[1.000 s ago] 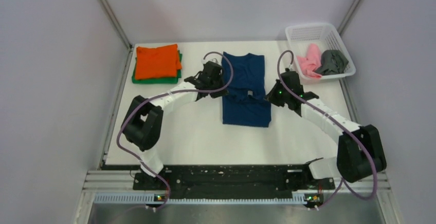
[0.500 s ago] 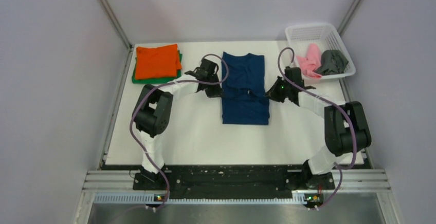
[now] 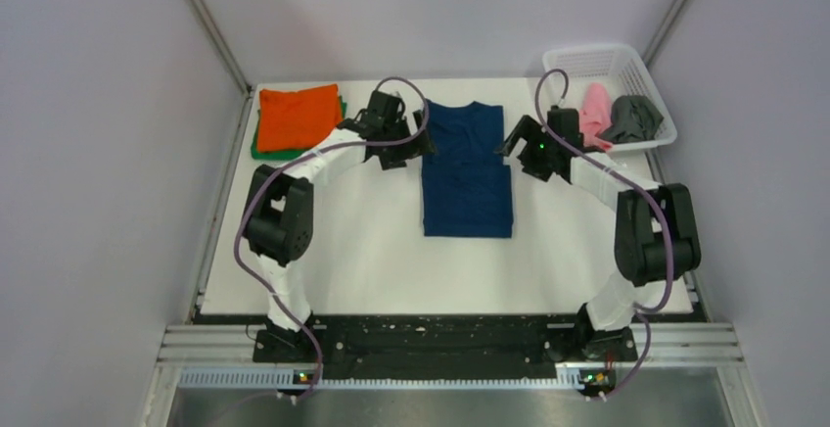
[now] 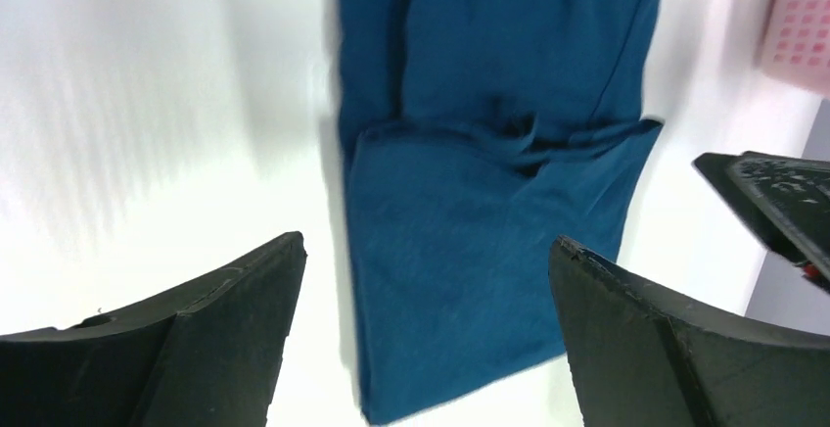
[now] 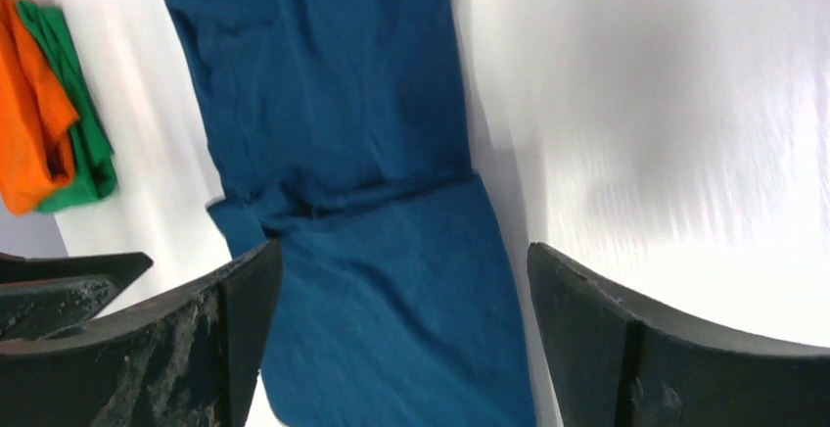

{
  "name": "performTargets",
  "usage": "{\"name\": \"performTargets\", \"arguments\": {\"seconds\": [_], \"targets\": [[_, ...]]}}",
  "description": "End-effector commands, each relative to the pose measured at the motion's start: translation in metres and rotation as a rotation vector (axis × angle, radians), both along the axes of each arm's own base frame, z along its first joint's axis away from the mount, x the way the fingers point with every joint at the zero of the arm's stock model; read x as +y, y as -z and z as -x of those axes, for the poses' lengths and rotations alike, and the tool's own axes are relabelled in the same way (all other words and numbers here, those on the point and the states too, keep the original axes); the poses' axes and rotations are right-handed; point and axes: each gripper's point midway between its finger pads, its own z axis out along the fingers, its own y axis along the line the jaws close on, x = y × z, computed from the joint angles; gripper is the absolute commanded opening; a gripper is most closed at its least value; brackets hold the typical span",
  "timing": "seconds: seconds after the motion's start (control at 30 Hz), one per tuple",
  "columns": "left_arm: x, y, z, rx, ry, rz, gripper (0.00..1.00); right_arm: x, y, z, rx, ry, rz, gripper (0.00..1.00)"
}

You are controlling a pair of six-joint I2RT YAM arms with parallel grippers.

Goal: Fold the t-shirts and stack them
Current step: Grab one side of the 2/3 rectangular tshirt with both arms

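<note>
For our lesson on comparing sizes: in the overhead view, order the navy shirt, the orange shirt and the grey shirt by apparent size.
Largest: navy shirt, partly folded.
Next: orange shirt, folded.
Smallest: grey shirt, crumpled in the basket, so its full size stays hidden.

Robot test cell, lab-type. I work on a bare white tabletop (image 3: 372,251) boxed in on the left, back and right by plain pale grey panels (image 3: 98,153), which meet at slim metal corner posts (image 3: 210,30). Along the near edge run a slotted aluminium rail (image 3: 431,378) and a black mounting plate (image 3: 431,334), with my left arm (image 3: 279,221) and right arm (image 3: 651,236) bolted on. Purple cables (image 3: 238,256) loop loose along both arms. Small green status lights (image 3: 303,376) glow at the rail. Goods on the table are few: a navy t-shirt (image 3: 468,182), a stack of folded orange and green clothes and a white plastic mesh basket (image 3: 577,60).
</note>
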Motion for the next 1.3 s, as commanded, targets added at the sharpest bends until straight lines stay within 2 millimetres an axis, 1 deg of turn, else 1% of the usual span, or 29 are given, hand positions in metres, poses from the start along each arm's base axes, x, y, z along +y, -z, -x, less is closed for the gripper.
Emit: {"name": "performTargets", "arguments": {"seconds": [0.0, 0.07, 0.1, 0.2, 0.27, 0.33, 0.37, 0.43, 0.47, 0.5, 0.53, 0.6, 0.67, 0.7, 0.8, 0.87, 0.93, 1.03, 1.13, 1.27], "targets": [[0.015, -0.021, 0.043, -0.002, 0.012, 0.017, 0.99, -0.009, -0.025, 0.033, -0.054, -0.012, 0.016, 0.94], [0.014, -0.01, 0.069, 0.018, 0.024, 0.027, 0.99, -0.007, -0.019, 0.06, -0.041, -0.038, -0.004, 0.94], [0.012, -0.005, 0.083, 0.027, 0.035, 0.028, 0.99, -0.007, -0.012, 0.074, -0.026, -0.046, -0.012, 0.94], [0.006, 0.02, 0.118, 0.072, 0.057, 0.019, 0.99, -0.008, -0.001, 0.11, -0.014, -0.06, -0.036, 0.94], [0.004, 0.035, 0.13, 0.106, 0.046, 0.016, 0.98, -0.009, 0.007, 0.127, -0.003, -0.061, -0.047, 0.94], [-0.002, 0.045, 0.136, 0.13, 0.047, 0.047, 0.95, -0.006, 0.013, 0.14, 0.002, -0.088, -0.068, 0.92], [-0.004, 0.049, 0.138, 0.14, 0.047, 0.057, 0.92, -0.005, 0.016, 0.145, 0.004, -0.1, -0.071, 0.9], [-0.007, 0.057, 0.138, 0.154, 0.039, 0.05, 0.83, -0.007, 0.027, 0.151, 0.027, -0.101, -0.059, 0.86], [-0.007, 0.062, 0.138, 0.168, 0.036, 0.041, 0.76, -0.007, 0.032, 0.153, 0.04, -0.105, -0.056, 0.81], [-0.009, 0.065, 0.138, 0.177, 0.041, 0.042, 0.66, -0.005, 0.038, 0.155, 0.059, -0.114, -0.061, 0.77], [-0.011, 0.069, 0.139, 0.188, 0.043, 0.044, 0.61, -0.004, 0.042, 0.157, 0.072, -0.118, -0.07, 0.72], [-0.017, 0.075, 0.143, 0.204, 0.053, 0.055, 0.54, -0.004, 0.051, 0.16, 0.094, -0.109, -0.078, 0.61], [-0.022, 0.08, 0.148, 0.228, 0.066, 0.055, 0.5, -0.003, 0.056, 0.161, 0.099, -0.114, -0.083, 0.54], [-0.025, 0.083, 0.151, 0.234, 0.071, 0.048, 0.49, -0.002, 0.059, 0.164, 0.109, -0.116, -0.088, 0.51], [-0.025, 0.093, 0.159, 0.258, 0.073, 0.024, 0.49, 0.0, 0.062, 0.163, 0.105, -0.126, -0.096, 0.49], [-0.021, 0.098, 0.162, 0.274, 0.059, 0.007, 0.49, 0.0, 0.067, 0.164, 0.116, -0.127, -0.095, 0.48], [-0.016, 0.103, 0.165, 0.284, 0.047, -0.012, 0.46, 0.001, 0.073, 0.164, 0.131, -0.13, -0.098, 0.46], [-0.01, 0.105, 0.168, 0.289, 0.031, -0.025, 0.44, 0.002, 0.081, 0.167, 0.16, -0.131, -0.105, 0.42], [-0.005, 0.106, 0.173, 0.295, 0.026, -0.036, 0.44, 0.003, 0.089, 0.171, 0.187, -0.133, -0.109, 0.4], [0.001, 0.108, 0.181, 0.304, 0.018, -0.047, 0.44, -0.001, 0.1, 0.183, 0.227, -0.117, -0.1, 0.38]]}}
